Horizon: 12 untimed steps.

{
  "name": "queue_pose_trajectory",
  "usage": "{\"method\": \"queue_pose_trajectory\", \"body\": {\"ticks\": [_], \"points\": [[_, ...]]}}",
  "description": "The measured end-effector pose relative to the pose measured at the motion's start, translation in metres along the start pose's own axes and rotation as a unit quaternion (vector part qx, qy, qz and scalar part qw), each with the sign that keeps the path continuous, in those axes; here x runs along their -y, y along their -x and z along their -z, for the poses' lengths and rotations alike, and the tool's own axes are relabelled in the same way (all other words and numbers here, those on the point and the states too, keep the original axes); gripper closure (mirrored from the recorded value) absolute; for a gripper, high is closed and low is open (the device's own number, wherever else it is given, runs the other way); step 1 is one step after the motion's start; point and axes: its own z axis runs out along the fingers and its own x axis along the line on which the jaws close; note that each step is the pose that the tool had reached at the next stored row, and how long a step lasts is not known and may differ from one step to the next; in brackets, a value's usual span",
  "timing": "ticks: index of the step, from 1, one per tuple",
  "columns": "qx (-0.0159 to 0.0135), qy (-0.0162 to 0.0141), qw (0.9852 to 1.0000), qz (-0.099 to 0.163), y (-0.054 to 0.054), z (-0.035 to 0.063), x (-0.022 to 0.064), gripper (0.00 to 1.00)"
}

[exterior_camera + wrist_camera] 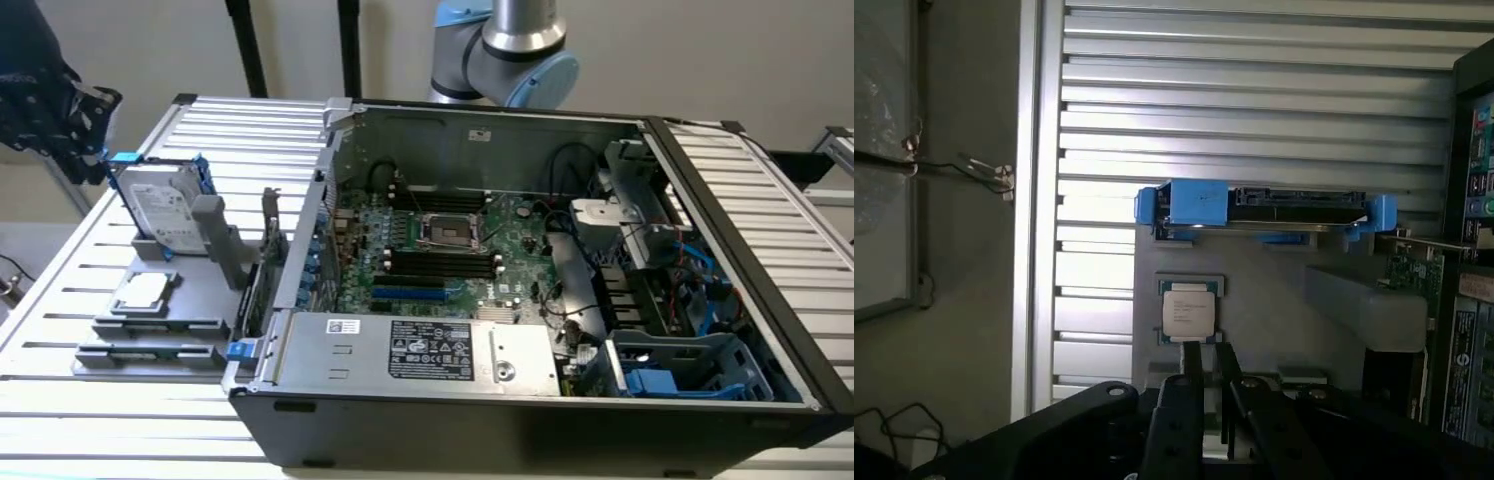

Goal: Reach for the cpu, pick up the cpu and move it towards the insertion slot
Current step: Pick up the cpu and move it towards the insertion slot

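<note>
Wrist view: the tool [1208,349] is hovering apart from the cpu [1187,311]. We cannot tell whether it is released or clenched, and nothing is sitting in it. The cpu [144,290] is lying flat, silver face up, in a grey holder [1254,275] on the slatted bench [80,420]. In the exterior view we are noting the hard drive [160,205] standing upright at 12 o'clock of the cpu. The insertion slot [450,232] is lying near 3 o'clock, well apart, inside the open computer case [534,420].

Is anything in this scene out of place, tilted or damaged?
Nothing stands out. The cpu lies flat and square in its grey holder, the hard drive stands upright on the same holder, and the insertion slot looks intact.
</note>
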Motion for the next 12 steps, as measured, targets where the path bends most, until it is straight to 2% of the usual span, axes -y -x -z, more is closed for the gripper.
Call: {"method": "queue_pose_trajectory", "body": {"ticks": [1,3,4,8,10,11,12], "points": [[0.0,0.0,1.0,0.0,0.0,-0.0006,0.0,0.76],[0.0,0.0,1.0,0.0,0.0,-0.0024,0.0001,0.64],[-0.0001,0.0,1.0,0.0,0.0,-0.0035,0.0002,0.64],[-0.0001,-0.0001,1.0,0.0,-0.001,-0.01,0.0004,0.41],[-0.0001,0.0,1.0,0.0,-0.001,-0.0137,0.0005,0.41],[-0.0001,0.0,1.0,0.0,-0.002,-0.0155,0.0006,0.35],[0.0,0.0,1.0,0.0,-0.002,-0.0175,0.0006,0.35]]}}
